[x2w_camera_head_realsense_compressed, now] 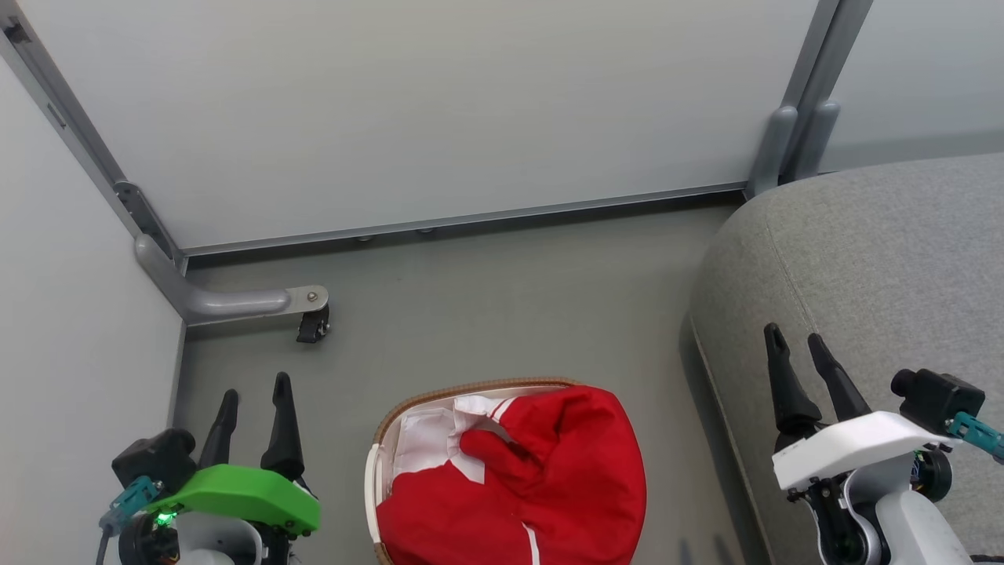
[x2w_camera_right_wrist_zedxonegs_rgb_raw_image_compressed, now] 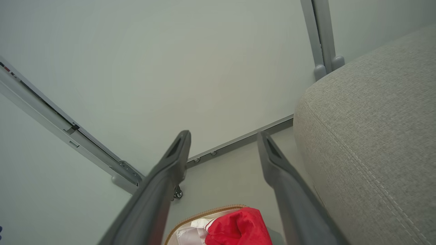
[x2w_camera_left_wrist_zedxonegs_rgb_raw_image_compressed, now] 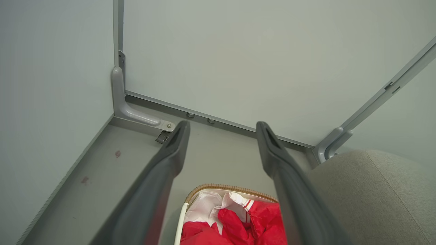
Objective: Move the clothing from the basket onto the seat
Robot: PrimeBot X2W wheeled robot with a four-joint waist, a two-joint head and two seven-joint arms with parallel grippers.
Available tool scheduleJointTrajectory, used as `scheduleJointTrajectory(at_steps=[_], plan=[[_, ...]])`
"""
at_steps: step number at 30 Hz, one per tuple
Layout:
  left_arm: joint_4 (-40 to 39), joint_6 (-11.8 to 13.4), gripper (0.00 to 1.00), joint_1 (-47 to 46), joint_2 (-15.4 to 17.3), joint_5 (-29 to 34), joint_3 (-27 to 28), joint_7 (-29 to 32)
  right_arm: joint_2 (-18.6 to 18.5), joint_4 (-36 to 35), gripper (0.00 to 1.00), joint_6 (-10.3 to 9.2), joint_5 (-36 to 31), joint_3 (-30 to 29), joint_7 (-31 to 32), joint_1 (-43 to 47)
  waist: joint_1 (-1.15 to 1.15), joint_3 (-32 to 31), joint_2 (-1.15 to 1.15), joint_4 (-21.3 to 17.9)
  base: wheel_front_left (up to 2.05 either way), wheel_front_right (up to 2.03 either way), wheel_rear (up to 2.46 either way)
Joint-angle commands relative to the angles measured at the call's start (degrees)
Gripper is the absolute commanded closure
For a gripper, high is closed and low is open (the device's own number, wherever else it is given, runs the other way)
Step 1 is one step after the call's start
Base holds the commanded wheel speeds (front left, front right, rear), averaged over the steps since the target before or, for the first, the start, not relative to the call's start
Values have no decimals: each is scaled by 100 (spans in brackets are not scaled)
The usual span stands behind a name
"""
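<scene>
Red clothing [x2w_camera_head_realsense_compressed: 533,479]: we see it heaped in the basket [x2w_camera_head_realsense_compressed: 471,390] on the floor [x2w_camera_head_realsense_compressed: 486,314], between our grippers, touching neither.
Our left gripper [x2w_camera_head_realsense_compressed: 256,384]: jaws spread, empty, beside the basket.
Our right gripper [x2w_camera_head_realsense_compressed: 794,333]: jaws spread, empty, over the seat [x2w_camera_head_realsense_compressed: 886,259] edge.

Green-capped left gripper [x2w_camera_head_realsense_compressed: 256,386], white-capped right gripper [x2w_camera_head_realsense_compressed: 794,333]

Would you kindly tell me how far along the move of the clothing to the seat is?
Done: nothing; no garment lies on the visible grey fabric-upholstered sofa seat. In hand: nothing; the left gripper and right gripper are open and empty, either side of the white perforated plastic basket with brown woven rim. Left: lifting out the bright red, white-striped fabric clothing heaped inside it.
</scene>
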Motion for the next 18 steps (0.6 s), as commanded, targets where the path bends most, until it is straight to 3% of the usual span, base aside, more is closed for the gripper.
scheduleJointTrajectory(at_steps=[1,18], plan=[[-28,22,0,-49,8,190,-20,-49,-28,-25,0,3,-168,13,-64,-14,0,1,0,-3,0,0,0],[19,70,0,172,-89,1057,-80,-287,-7,39,0,3,-1065,162,-302,107,0,-3,0,-9,0,0,0]])
